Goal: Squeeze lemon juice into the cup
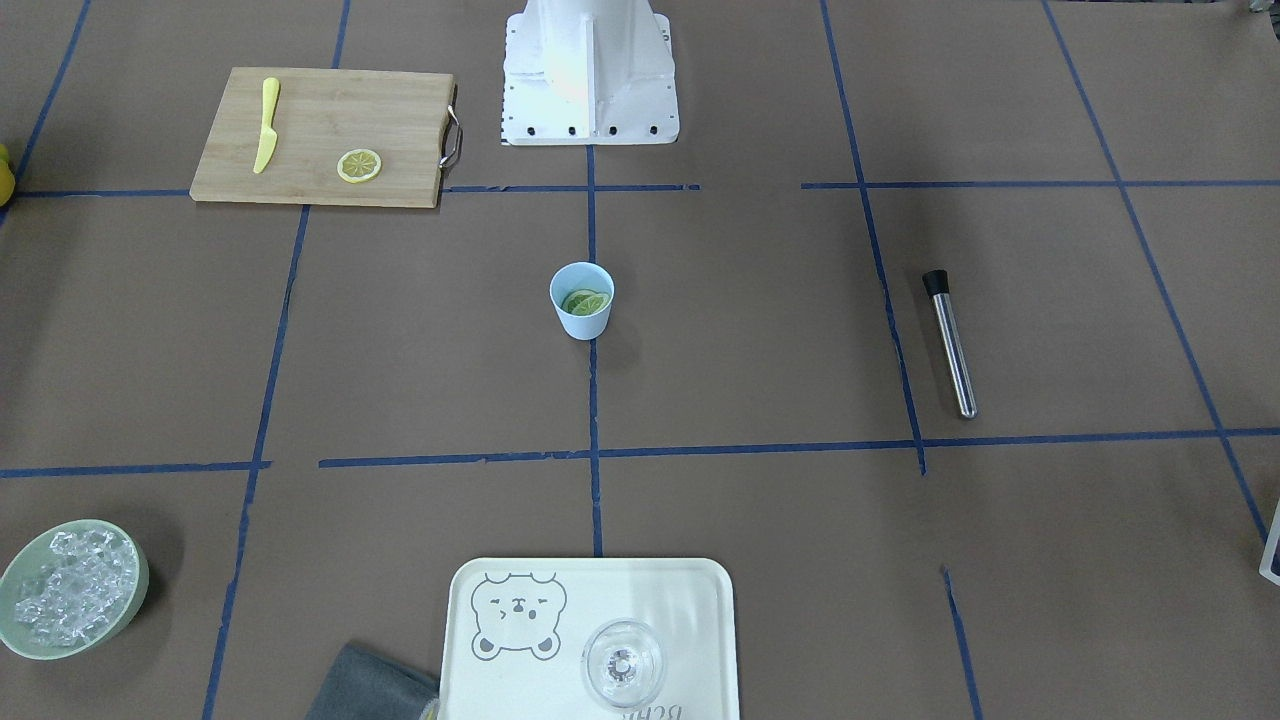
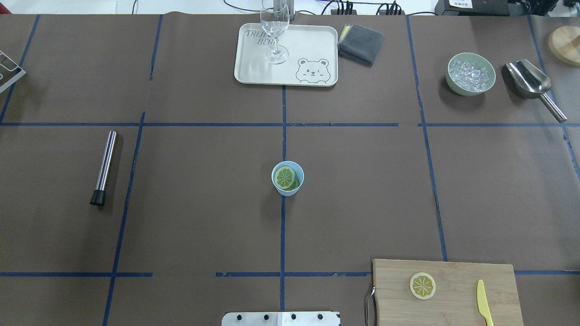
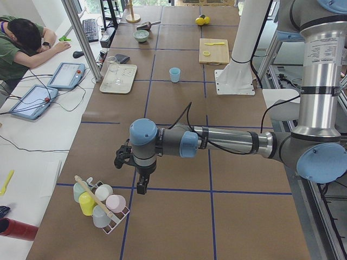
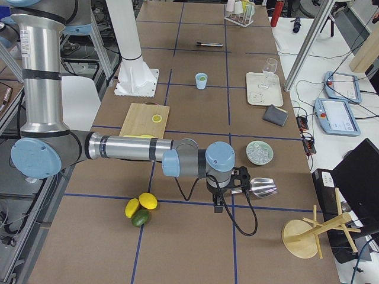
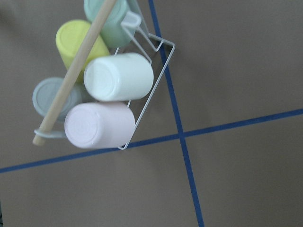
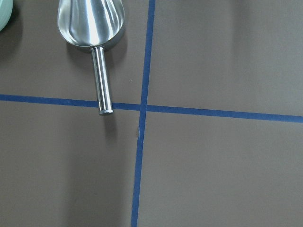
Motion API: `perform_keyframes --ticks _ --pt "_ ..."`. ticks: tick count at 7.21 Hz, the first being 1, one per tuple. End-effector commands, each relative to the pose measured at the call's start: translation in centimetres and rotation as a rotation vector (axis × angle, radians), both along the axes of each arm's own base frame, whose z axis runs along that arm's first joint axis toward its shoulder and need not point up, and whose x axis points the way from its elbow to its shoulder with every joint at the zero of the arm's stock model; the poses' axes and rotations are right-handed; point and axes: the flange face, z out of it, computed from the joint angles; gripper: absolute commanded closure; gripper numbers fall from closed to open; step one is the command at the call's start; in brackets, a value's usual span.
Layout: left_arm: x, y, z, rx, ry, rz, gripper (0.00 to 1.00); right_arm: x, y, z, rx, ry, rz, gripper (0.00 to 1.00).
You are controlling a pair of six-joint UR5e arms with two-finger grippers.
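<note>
The pale blue cup [image 2: 290, 192] stands upright at the table's middle, also in the front view [image 1: 583, 324]. Lime slices [image 2: 284, 177] lie inside it, leaning on the wall, and show in the front view [image 1: 585, 301]. A lemon slice [image 2: 422, 285] lies flat on the wooden cutting board [image 2: 453, 276]. My left gripper [image 3: 140, 184] hangs over the table's far left end beside a rack of cups, seen only from the side. My right gripper [image 4: 218, 204] hangs over the far right end beside a steel scoop. I cannot tell whether either is open or shut.
A yellow knife [image 2: 484, 308] lies on the board. A steel muddler [image 2: 104, 166] lies left. A tray [image 2: 253, 68] with a clear glass [image 2: 275, 27], a grey cloth [image 2: 360, 43], a bowl of ice [image 2: 470, 74] and a scoop [image 2: 532, 83] are at the far edge. The cup rack [image 5: 109, 90] is under the left wrist.
</note>
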Motion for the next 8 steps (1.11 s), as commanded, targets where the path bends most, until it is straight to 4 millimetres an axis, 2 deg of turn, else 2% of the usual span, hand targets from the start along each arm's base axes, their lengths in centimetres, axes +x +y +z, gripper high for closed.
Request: perform_keyframes --ticks 1,3,4,8 --pt "0.67 2.38 0.22 -0.019 0.09 0.003 0.0 -0.01 -0.06 -0.04 0.002 -0.002 0.0 0.0" --pt "0.96 1.79 0.3 -0.017 0.113 0.011 0.0 -0.01 0.0 0.03 0.002 -0.001 0.0 0.0" --pt "0.96 1.68 -0.27 -0.006 0.113 0.012 0.0 -0.01 -0.01 0.02 0.003 -0.001 0.0 0.0" --pt "0.88 2.24 -0.63 0.002 0.11 0.011 0.0 -0.06 0.3 0.0 0.006 -0.007 -0.001 0.0"
